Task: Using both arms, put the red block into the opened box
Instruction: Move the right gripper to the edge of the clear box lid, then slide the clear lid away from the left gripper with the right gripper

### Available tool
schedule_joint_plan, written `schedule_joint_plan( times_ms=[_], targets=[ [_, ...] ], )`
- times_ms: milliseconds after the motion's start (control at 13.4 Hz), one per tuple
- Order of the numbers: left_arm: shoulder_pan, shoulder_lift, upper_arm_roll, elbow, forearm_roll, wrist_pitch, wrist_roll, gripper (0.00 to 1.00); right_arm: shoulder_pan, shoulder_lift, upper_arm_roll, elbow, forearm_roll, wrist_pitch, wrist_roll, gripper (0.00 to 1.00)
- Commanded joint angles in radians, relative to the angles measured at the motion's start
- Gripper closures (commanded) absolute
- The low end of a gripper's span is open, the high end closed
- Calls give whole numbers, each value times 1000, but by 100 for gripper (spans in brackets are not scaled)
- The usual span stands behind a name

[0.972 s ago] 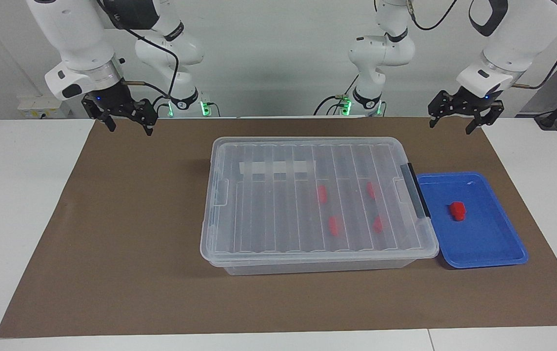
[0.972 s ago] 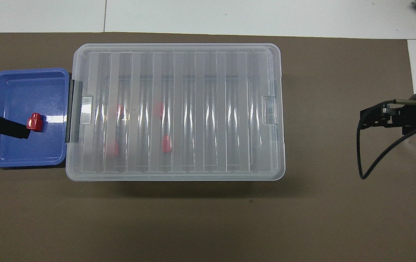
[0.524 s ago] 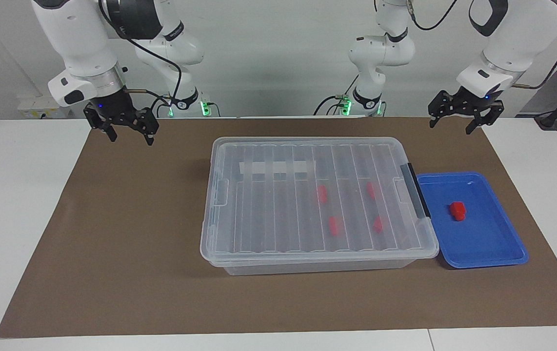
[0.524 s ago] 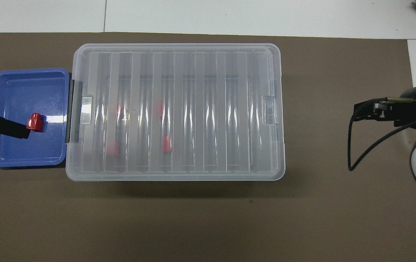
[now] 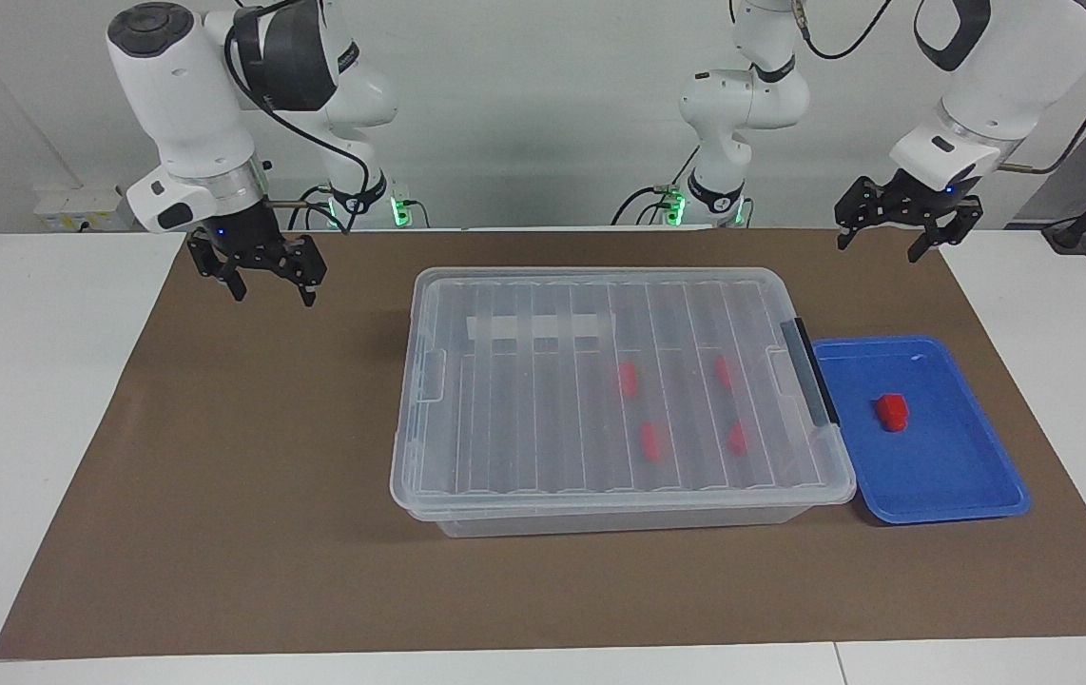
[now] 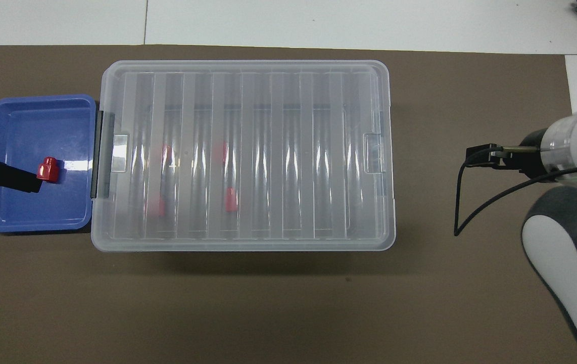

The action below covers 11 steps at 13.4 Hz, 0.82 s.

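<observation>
moving my right claw [image 5: 265, 285] down toward the shut box [image 5: 619, 390], fingers apart and empty, while my left claw [image 5: 897, 231] waits apart above the red block [image 5: 892, 412] in its blue tray [image 5: 961, 495].

We see the box [image 5: 600, 400] mid-worktop, lid on, four blocks inside; the tray [image 5: 961, 476] touches its left-arm end, holding one block [image 5: 892, 412].

Two robot arms [image 5: 191, 105]: glossy white shells, dark grey joint sections, silver wrist rings, looped black cables, black skeletal grippers [image 5: 264, 276], green base lights, blue wrist LEDs.
</observation>
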Motion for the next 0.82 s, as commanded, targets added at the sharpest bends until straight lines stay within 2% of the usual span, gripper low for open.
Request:
schedule_joint_plan(
  times_ms=[0, 374, 748],
  targets=[
    [0, -27, 1, -34, 17, 15, -5, 0, 48, 34, 2, -24, 11, 84, 48, 1],
    [0, -27, 1, -34, 16, 15, -5, 0, 126, 127, 2, -18, 11, 181, 83, 1],
    [0, -27, 1, -34, 17, 15, -5, 0, 145, 129, 2, -35, 11, 173, 80, 1]
  ],
)
